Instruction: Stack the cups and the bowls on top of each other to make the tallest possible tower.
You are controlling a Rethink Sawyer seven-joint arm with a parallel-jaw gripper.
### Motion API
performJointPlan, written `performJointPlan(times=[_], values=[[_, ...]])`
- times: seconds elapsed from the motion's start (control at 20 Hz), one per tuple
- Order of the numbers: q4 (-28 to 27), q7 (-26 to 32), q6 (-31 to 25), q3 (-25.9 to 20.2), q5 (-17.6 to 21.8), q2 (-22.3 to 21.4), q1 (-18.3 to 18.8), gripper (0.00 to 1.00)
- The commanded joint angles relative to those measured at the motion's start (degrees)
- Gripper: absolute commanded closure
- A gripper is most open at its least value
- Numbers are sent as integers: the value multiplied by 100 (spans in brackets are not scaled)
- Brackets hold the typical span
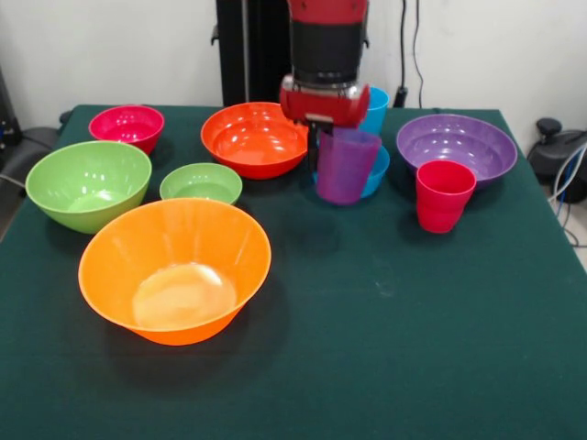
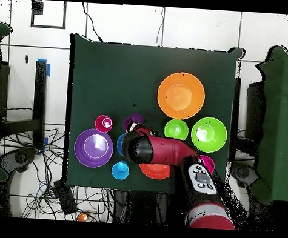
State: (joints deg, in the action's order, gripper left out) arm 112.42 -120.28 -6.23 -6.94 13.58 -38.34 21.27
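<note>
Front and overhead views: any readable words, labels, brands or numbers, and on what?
None can be read. The cups and bowls, such as the purple cup and large orange bowl, carry no print. The arm's button panel in the overhead view shows marks too small to read.

The near half of the counter (image 1: 413,348) lies bare on the side away from the large orange bowl (image 1: 174,270), giving open room for a reach. The far half is crowded: the pink-red bowl (image 1: 127,126), large lime green bowl (image 1: 88,183), small lime green bowl (image 1: 201,183) and red-orange bowl (image 1: 254,137) sit close together. The end effector (image 1: 321,137) hangs at the purple cup (image 1: 347,165), hemmed by the blue bowl (image 1: 376,170) and blue cup (image 1: 376,108). Only a narrow gap separates the purple cup from the red cup (image 1: 444,194), which stands just before the purple bowl (image 1: 456,147).
</note>
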Motion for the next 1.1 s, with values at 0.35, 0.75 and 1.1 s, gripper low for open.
performJointPlan(times=[0.35,0.75,1.1], values=[[1230,471,-1379,-1709,47,-1650,900,100],[1527,971,-1612,-2761,31,-1845,1925,100],[1011,1531,-2201,-3119,398,-1732,2814,100]])
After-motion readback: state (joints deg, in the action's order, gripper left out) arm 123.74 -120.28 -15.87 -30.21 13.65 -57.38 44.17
